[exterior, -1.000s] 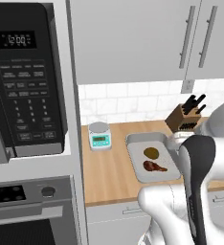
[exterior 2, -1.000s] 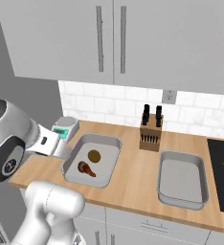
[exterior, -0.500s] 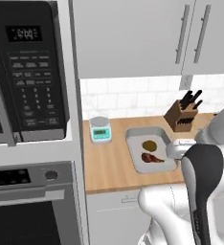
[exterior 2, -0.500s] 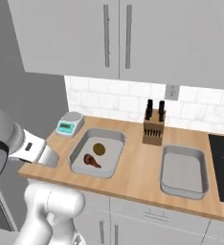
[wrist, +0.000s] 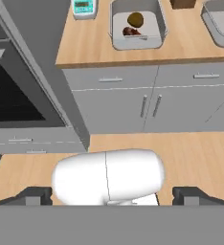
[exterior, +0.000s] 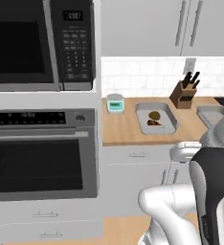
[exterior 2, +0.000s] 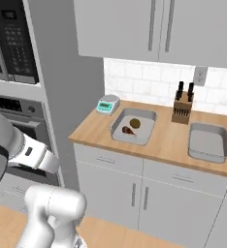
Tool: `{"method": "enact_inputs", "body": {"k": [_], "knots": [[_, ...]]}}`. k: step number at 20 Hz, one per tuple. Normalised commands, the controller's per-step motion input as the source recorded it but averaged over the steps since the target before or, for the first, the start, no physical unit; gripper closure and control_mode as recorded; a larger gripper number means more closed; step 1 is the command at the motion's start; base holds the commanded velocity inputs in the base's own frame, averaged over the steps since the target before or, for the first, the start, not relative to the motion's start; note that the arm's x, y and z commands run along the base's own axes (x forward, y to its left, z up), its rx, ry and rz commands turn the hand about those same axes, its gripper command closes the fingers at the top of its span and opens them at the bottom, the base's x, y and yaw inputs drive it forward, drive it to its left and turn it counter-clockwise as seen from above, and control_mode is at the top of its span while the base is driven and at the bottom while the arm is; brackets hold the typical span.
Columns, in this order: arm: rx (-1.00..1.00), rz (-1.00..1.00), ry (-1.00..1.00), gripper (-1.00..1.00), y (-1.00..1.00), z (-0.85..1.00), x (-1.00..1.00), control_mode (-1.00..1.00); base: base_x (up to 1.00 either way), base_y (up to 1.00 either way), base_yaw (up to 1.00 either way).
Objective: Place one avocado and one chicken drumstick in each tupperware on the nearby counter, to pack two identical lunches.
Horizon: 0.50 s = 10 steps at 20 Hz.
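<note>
Tupperware (exterior 2: 133,127) next to the kitchen scale (exterior 2: 107,104) holds one avocado (exterior 2: 135,123) and one chicken drumstick (exterior 2: 128,130), the fruit toward the wall and the leg just in front of it. A second tupperware (exterior 2: 207,143) sits further along the counter (exterior 2: 166,145), on the far side of the knife block (exterior 2: 182,109) from the scale. The gripper (wrist: 112,195), jaws spread wide and holding nothing, hangs low before the cabinet fronts, well apart from the scale and both trays.

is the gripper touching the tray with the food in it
Apart. Hand view: the open gripper hangs over the floor, with cabinet fronts between it and the tupperware up on the counter.
</note>
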Motion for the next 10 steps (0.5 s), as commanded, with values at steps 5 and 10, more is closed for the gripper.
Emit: {"method": "enact_inputs", "body": {"k": [5, 10], "knots": [[0.00, 0.00, 0.00, -1.00, 0.00, 0.00, 0.00, 1.00, -0.16, 1.00, 0.10], [0.00, 0.00, 0.00, -1.00, 0.00, 0.00, 0.00, 1.00, -0.08, 1.00, 0.02]]}}
